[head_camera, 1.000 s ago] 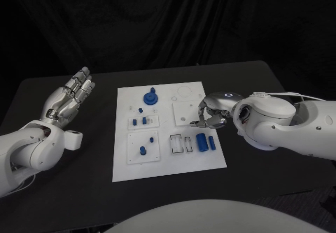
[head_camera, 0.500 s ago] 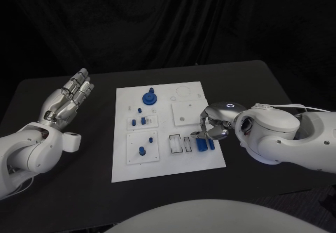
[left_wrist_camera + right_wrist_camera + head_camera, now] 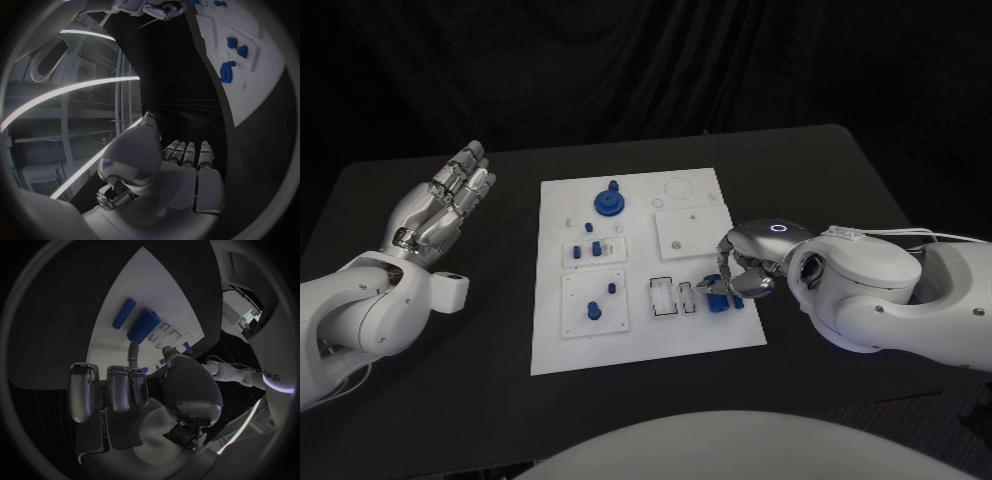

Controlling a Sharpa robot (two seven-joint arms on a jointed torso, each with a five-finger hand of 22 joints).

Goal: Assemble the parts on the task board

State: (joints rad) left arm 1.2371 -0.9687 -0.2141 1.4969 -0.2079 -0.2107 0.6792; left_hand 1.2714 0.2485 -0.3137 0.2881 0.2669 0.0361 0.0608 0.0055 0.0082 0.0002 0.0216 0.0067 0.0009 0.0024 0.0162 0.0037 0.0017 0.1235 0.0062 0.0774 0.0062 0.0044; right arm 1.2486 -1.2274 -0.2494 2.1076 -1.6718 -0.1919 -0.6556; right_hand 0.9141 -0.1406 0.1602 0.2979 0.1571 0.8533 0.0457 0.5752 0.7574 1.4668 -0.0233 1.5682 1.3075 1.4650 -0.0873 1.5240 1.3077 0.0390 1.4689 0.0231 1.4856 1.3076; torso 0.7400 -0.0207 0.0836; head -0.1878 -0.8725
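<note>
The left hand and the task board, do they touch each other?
Apart. In the head view the left hand is raised beside the task board, with bare black table between them.

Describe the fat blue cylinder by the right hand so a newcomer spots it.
Start at the white task board, then go to its edge nearest the right hand. Two loose blue cylinders lie side by side there; it is the thicker one, next to the slim one.
</note>
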